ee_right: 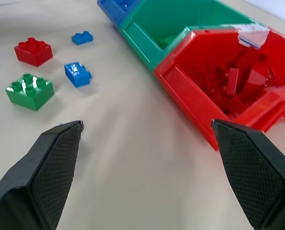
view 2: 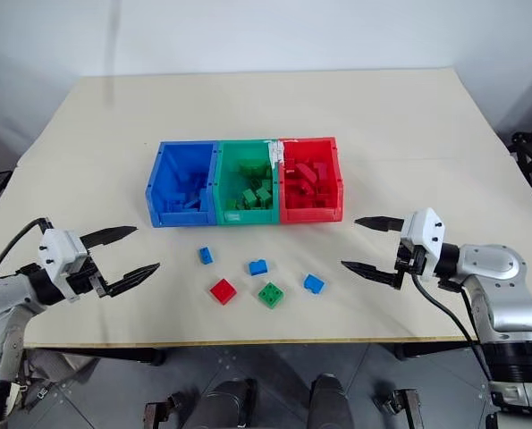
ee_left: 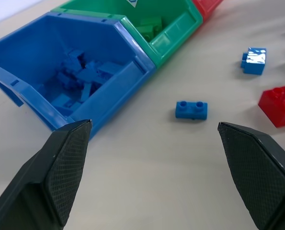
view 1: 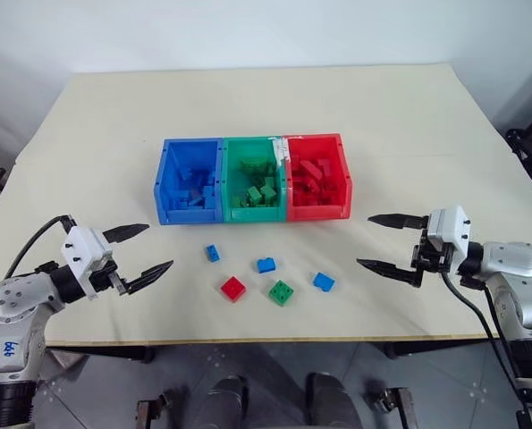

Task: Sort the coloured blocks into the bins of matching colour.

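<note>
Left eye view: on a pale beige bench [view 1: 409, 116] stands a row of three joined open-topped plastic bins, near the middle of the surface. The blue bin [view 1: 169, 201] sits at the 9 o'clock end, the green bin [view 1: 234, 154] is in the middle and the red bin [view 1: 342, 170] is at the 3 o'clock end. Each holds a heap of studded toy bricks of its own colour.

Five loose bricks lie on the bench at 6 o'clock from the bins, all apart from one another. A small narrow blue brick [view 1: 213, 253] lies nearest the blue bin. A second blue brick [view 1: 266, 264] lies below the green bin. A square red brick [view 1: 233, 288] and a square green brick [view 1: 282, 292] lie near each other closest to the front edge. A third blue brick [view 1: 324, 281] lies at 3 o'clock from the green one.

The left pincer [view 1: 144, 253] hovers at 9 o'clock from the loose bricks, its two black fingers spread wide with nothing between them. The right pincer [view 1: 379, 241] hovers at 3 o'clock from them, just off the red bin's front corner, likewise spread wide and holding nothing.
</note>
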Controlling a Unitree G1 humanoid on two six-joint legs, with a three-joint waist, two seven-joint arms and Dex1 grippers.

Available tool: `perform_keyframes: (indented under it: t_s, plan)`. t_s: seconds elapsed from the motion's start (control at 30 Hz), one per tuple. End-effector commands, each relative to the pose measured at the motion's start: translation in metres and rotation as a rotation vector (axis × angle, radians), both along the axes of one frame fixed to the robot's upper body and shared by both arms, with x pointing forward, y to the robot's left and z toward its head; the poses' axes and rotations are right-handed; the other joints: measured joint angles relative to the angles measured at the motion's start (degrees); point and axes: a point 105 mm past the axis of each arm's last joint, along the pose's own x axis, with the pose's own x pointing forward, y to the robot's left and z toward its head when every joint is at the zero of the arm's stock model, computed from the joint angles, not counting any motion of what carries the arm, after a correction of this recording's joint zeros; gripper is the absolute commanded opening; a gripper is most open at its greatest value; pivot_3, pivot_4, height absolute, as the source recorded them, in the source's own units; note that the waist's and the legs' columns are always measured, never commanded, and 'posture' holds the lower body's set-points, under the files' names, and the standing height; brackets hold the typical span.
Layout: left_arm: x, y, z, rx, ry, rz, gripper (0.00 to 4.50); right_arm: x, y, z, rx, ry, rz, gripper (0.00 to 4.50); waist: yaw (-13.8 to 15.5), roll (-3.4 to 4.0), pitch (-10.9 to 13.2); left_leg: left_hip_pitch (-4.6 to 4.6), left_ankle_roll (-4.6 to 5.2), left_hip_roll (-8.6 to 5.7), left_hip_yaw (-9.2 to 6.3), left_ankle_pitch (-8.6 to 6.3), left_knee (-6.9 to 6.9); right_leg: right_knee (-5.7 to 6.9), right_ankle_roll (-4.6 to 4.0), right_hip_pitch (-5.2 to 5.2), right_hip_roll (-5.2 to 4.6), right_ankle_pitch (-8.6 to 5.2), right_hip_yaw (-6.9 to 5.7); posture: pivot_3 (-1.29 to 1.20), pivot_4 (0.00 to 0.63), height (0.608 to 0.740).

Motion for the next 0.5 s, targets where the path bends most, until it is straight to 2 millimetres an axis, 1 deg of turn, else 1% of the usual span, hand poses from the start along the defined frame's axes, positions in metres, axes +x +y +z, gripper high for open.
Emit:
perform_keyframes:
  t_s: [0.03, 0.1, 0.17, 0.23, 0.3, 0.33, 0.4, 0.47, 0.5]
  plan:
    - [0.002, -0.008, 0.002, -0.003, -0.007, -0.028, 4.49, -0.006, 0.000, 0.012, 0.033, -0.050, -0.022, 4.50, 0.2, 0.00, 0.0, 0.00, 0.00, 0.00, 0.00, 0.00, 0.00, 0.00, 0.00, 0.00, 0.00, 0.00, 0.00, 0.00, 0.150, 0.740]
    - [-0.001, -0.018, 0.000, -0.025, 0.020, -0.075, 4.49, -0.010, -0.006, 0.011, 0.031, -0.049, -0.047, 4.50, 0.3, 0.00, 0.0, 0.00, 0.01, 0.00, 0.01, 0.00, 0.00, 0.00, 0.00, 0.00, -0.01, 0.00, 0.01, 0.00, 0.150, 0.740]
    - [-0.003, -0.034, -0.002, -0.034, 0.037, -0.134, 4.49, -0.016, -0.015, 0.010, 0.017, -0.045, -0.081, 4.50, 0.5, -0.01, 0.0, 0.00, 0.03, -0.01, 0.01, -0.02, 0.01, 0.01, 0.00, 0.01, 0.00, 0.00, 0.00, 0.00, 0.150, 0.740]
    - [-0.008, -0.054, -0.006, -0.017, 0.050, -0.229, 4.49, -0.021, -0.027, 0.008, 0.008, -0.041, -0.130, 4.50, 0.8, -0.01, 0.0, -0.01, 0.04, -0.03, 0.03, -0.03, 0.05, 0.00, 0.01, 0.03, -0.01, 0.01, 0.00, 0.00, 0.150, 0.740]
    - [-0.012, -0.066, -0.009, -0.005, 0.062, -0.289, 4.49, -0.025, -0.034, 0.008, 0.005, -0.037, -0.160, 4.50, 0.9, -0.01, 0.0, -0.02, 0.06, -0.04, 0.05, -0.04, 0.10, 0.00, 0.03, 0.05, -0.02, 0.01, 0.01, 0.00, 0.150, 0.740]
    - [-0.013, -0.077, -0.010, -0.008, 0.060, -0.331, 4.49, -0.028, -0.040, 0.006, -0.003, -0.030, -0.181, 4.50, 0.9, -0.01, 0.0, -0.02, 0.06, -0.06, 0.06, -0.04, 0.10, -0.01, 0.03, 0.06, -0.02, 0.02, 0.00, 0.00, 0.150, 0.740]
    - [-0.020, -0.110, -0.012, -0.006, 0.055, -0.468, 4.49, -0.040, -0.058, -0.005, -0.052, 0.015, -0.226, 4.50, 1.2, 0.01, 0.0, 0.01, 0.05, -0.11, 0.12, -0.03, 0.09, 0.00, 0.03, 0.07, 0.01, 0.02, 0.00, 0.00, 0.150, 0.740]
    - [-0.026, -0.130, -0.013, 0.005, 0.053, -0.560, 4.49, -0.047, -0.071, -0.014, -0.074, 0.059, -0.267, 4.50, 1.7, -0.01, 0.0, 0.00, 0.05, -0.22, 0.23, -0.03, 0.11, -0.02, 0.03, 0.11, 0.01, 0.01, -0.01, 0.00, 0.150, 0.740]
    - [-0.028, -0.135, -0.013, 0.012, 0.052, -0.587, 4.49, -0.049, -0.074, -0.020, -0.097, 0.080, -0.271, 4.50, 1.7, -0.01, 0.0, -0.01, 0.06, -0.22, 0.26, -0.03, 0.11, -0.03, 0.04, 0.11, 0.01, 0.02, -0.01, 0.00, 0.150, 0.740]
